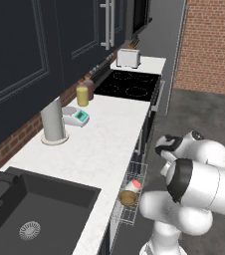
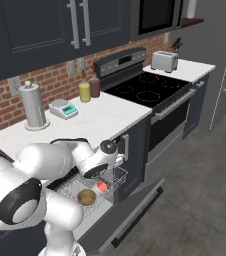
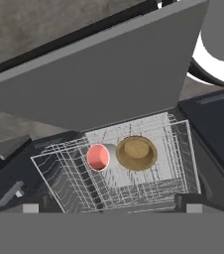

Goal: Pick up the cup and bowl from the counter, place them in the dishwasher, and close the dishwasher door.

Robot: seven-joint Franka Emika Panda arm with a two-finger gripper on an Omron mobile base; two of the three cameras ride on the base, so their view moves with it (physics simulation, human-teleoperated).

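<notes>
**White stone, grey wire: cup and bowl sat in the rack, door down**

White marbled stone ran the length of the counter (image 1: 104,134), with the black sink (image 1: 35,209) at the near end and the black cooktop (image 1: 129,84) further along. Below its edge the dishwasher (image 2: 92,200) stood open, and its dishwasher door (image 3: 99,74), a flat dark charcoal panel, hung folded down over the grey floor. Out from the opening stuck the grey wire rack (image 3: 148,191), pulled clear of the cabinet front.

And there they were, both in that rack! The bowl (image 3: 136,153), tan-brown and shallow, sat upright with its mouth to the camera. Right against its side lay the cup (image 3: 100,157), tipped over, salmon-red inside showing. From the left base camera the pair sat close together at the rack's outer part.

Above them hung the gripper (image 3: 111,208), its two light-grey fingertips spread wide apart at the bottom of the hand camera's picture, pinching nothing, well clear of both dishes.

Back on the counter: a tall grey cylinder (image 1: 53,122) on its round base, a small scale (image 1: 76,116) with a teal panel just beside it, a yellow jar (image 1: 82,94) touching a darker brown one (image 1: 89,89), and a silver toaster (image 1: 128,58) past the cooktop. No brand, label or writing was legible anywhere; the scale's panel was too small to read.
</notes>
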